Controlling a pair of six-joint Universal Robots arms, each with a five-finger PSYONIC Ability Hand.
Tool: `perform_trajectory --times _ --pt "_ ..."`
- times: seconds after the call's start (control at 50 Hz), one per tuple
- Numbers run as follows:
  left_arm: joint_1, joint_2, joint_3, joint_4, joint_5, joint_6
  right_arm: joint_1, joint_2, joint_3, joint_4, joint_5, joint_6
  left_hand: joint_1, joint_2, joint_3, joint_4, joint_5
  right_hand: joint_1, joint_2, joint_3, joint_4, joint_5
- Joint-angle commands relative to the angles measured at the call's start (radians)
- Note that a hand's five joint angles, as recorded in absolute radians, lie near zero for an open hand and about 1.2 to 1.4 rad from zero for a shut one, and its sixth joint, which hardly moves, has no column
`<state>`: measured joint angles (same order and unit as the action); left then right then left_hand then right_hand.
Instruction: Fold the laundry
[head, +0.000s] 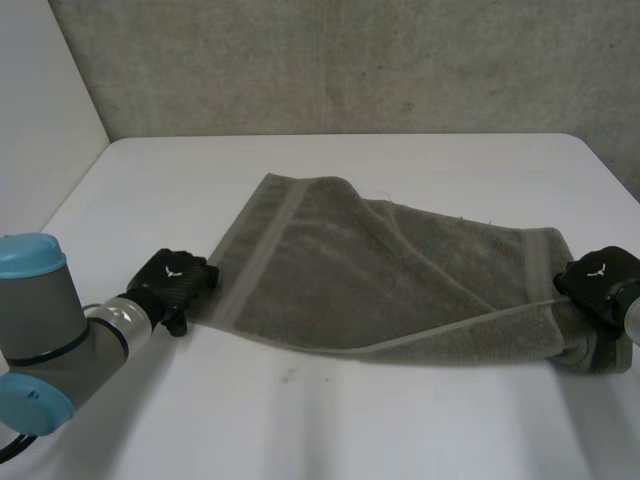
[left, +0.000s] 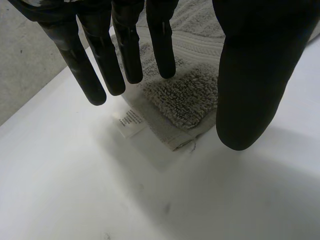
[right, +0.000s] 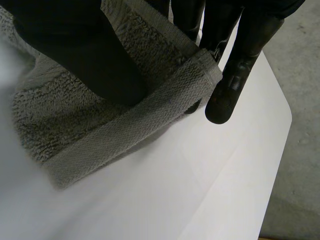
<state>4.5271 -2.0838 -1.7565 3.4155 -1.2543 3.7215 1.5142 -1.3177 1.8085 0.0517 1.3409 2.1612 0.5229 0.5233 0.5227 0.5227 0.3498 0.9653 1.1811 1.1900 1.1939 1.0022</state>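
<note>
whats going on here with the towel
A two-armed robot is folding a grey towel on the white table. Its right hand pinches the towel's right end between thumb and fingers. Its left hand is open, fingers straight, at the left corner by the care label. The towel is partly folded.

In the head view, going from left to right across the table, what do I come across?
left arm → left hand → grey towel → right hand
</note>
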Motion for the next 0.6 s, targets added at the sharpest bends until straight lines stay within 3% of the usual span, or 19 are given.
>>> perform_trajectory --times 0.02,0.6 --pt "-0.002 -0.038 0.044 0.001 -0.001 0.0 0.006 0.001 0.014 -0.015 0.0 -0.001 0.084 0.084 0.084 0.084 0.083 0.431 0.215 0.206 0.202 0.219" --pt "-0.039 -0.094 0.15 0.001 -0.002 -0.011 0.009 0.038 0.022 -0.016 0.017 -0.007 0.292 0.292 0.293 0.293 0.291 0.431 0.215 0.206 0.202 0.219"
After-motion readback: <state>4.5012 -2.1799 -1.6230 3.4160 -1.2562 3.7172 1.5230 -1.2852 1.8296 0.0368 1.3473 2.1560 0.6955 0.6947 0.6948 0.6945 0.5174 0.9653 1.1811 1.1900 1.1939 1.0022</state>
